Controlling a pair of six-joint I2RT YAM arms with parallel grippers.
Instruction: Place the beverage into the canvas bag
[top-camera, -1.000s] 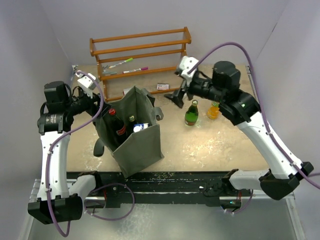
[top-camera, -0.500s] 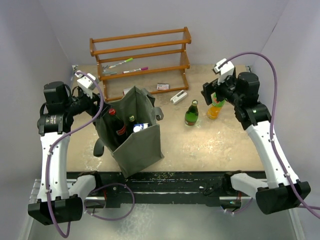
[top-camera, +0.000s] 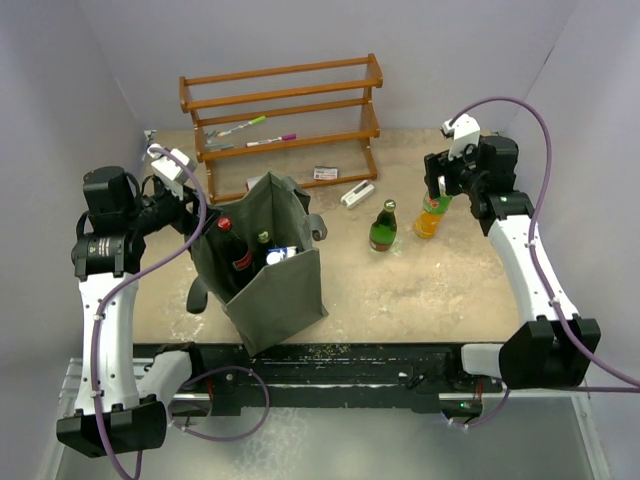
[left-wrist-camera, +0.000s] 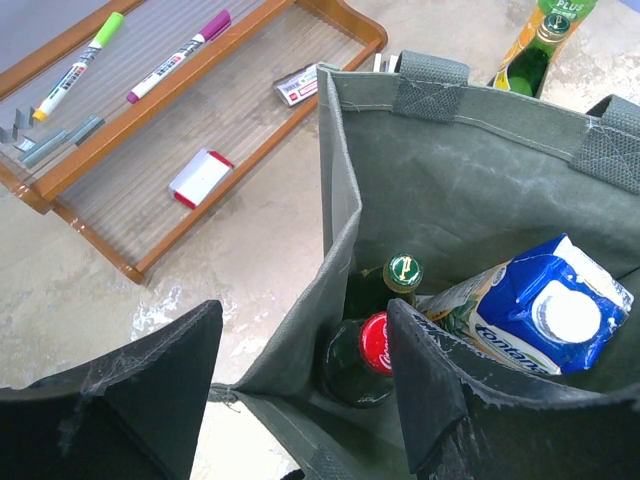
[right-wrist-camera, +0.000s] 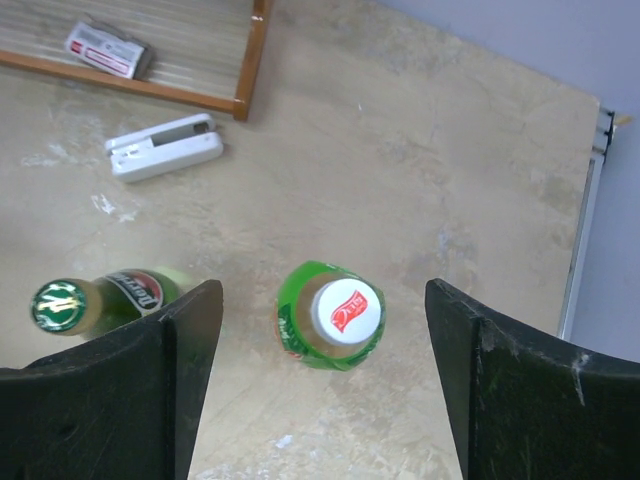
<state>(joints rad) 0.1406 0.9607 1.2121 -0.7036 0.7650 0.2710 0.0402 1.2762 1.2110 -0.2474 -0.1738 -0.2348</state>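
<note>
The canvas bag (top-camera: 268, 262) stands open at the table's left; in the left wrist view (left-wrist-camera: 470, 170) it holds a red-capped bottle (left-wrist-camera: 375, 342), a green-capped bottle (left-wrist-camera: 403, 272) and a blue carton (left-wrist-camera: 545, 305). My left gripper (top-camera: 193, 216) is open, its fingers straddling the bag's near wall (left-wrist-camera: 300, 315), one inside and one outside. An orange drink bottle with a green label and white cap (top-camera: 428, 218) stands right of a green glass bottle (top-camera: 383, 228). My right gripper (top-camera: 441, 182) is open, straight above the orange bottle (right-wrist-camera: 331, 315), fingers either side (right-wrist-camera: 318, 292).
A wooden rack (top-camera: 285, 110) stands at the back with markers (top-camera: 252, 124) and a card (top-camera: 326, 173) on it. A white device (top-camera: 356, 193) lies in front of the rack. The green glass bottle (right-wrist-camera: 95, 302) is just left of my right gripper's left finger.
My right arm swung from over the rack's front, past the green bottle, to the right and now hovers over the orange bottle. The left arm and the bag barely moved.
</note>
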